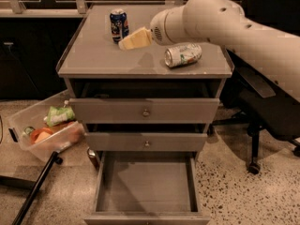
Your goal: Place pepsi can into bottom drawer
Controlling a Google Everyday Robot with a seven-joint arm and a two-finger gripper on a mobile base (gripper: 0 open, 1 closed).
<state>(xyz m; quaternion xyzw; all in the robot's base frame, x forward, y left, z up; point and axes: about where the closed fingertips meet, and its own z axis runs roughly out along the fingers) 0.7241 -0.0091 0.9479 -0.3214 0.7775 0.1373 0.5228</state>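
Yellow hand (123,44) by (blue) pepsi can (118,25).

Grey cabinet top (93,60) — pepsi can (118,25) upright, silver can (183,54) on its side, gripper (124,43) just above.
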